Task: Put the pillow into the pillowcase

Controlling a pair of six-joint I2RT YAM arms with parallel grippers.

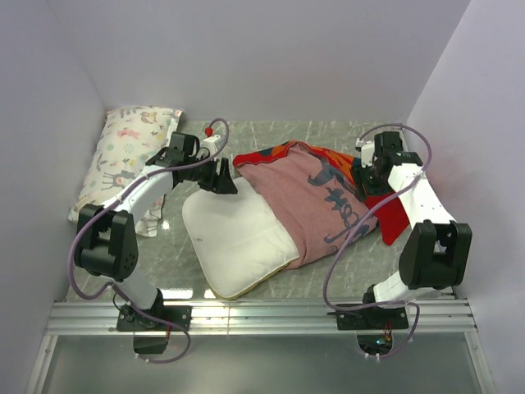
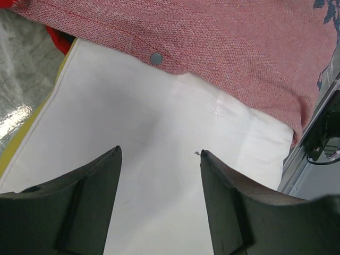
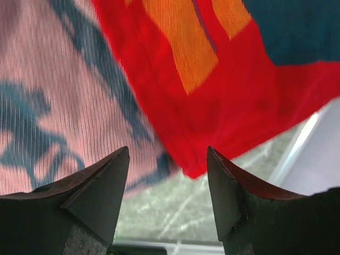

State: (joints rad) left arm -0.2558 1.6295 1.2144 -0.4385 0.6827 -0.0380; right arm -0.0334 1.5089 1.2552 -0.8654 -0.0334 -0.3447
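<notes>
My left gripper (image 2: 159,151): open, the two fingers standing well apart with nothing between them.
What it touches: I cannot tell whether the fingertips press on the pillow (image 1: 238,242) or hang just above it. In the left wrist view its plain white face fills the gap between them.
Where my left gripper is: at the far left corner of the pillow, just beside the hem of the pillowcase (image 1: 312,197).
My right gripper (image 3: 167,150): open too, the fingers apart and holding nothing. The grey table (image 1: 328,271) shows through the gap.
What it faces: the right end of the pillowcase, where the dull pink reverse with dark calligraphy meets a red and orange printed corner. The red corner hangs close ahead of the fingertips, and I cannot tell if it touches them.
Pillow: lying flat mid-table, its far right part under the pillowcase and its near left part bare, with a yellow edge showing.
Pillowcase: spread over the pillow's far end, pink side up, with a snap button (image 2: 156,58) on the hem.
Animal-print pillow (image 1: 127,152): in the far left corner, apart from both grippers.
</notes>
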